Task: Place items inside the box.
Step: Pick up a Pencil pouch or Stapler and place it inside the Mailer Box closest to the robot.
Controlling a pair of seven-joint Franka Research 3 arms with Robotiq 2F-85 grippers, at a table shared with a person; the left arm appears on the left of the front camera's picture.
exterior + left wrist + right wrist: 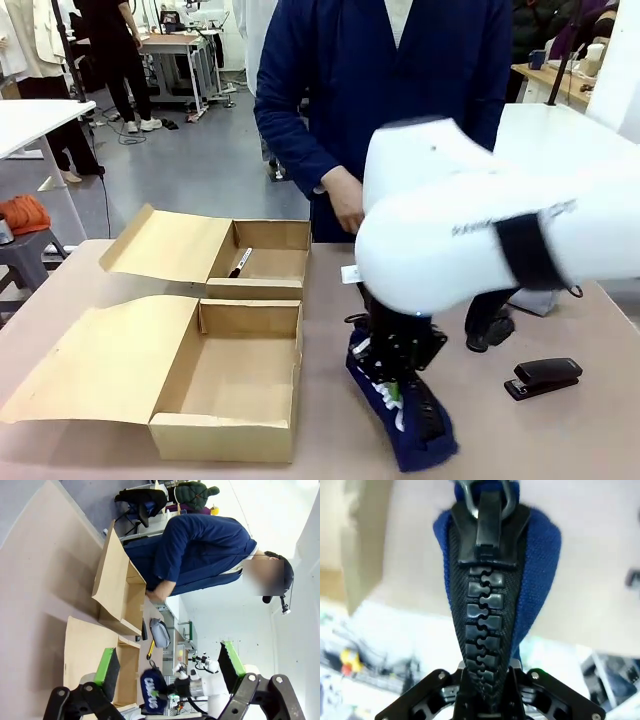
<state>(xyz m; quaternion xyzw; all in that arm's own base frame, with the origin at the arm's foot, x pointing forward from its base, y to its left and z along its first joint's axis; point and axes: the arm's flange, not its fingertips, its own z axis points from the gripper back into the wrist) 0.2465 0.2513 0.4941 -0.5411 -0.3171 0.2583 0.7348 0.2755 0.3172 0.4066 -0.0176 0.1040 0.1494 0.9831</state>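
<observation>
Navy pencil case (408, 425), held between fingers of right gripper (393, 385), box (225, 438) beside

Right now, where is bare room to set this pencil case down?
The near box floor is bare. The far box is free right of the marker. Bare table lies between pencil case and stapler. Crowded around the right tool, shut on the case.

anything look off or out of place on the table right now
Nothing is spilled or damaged. The navy pencil case sits slanted, pinched at its zip by the right tool. A black stapler is outside the near box.
</observation>
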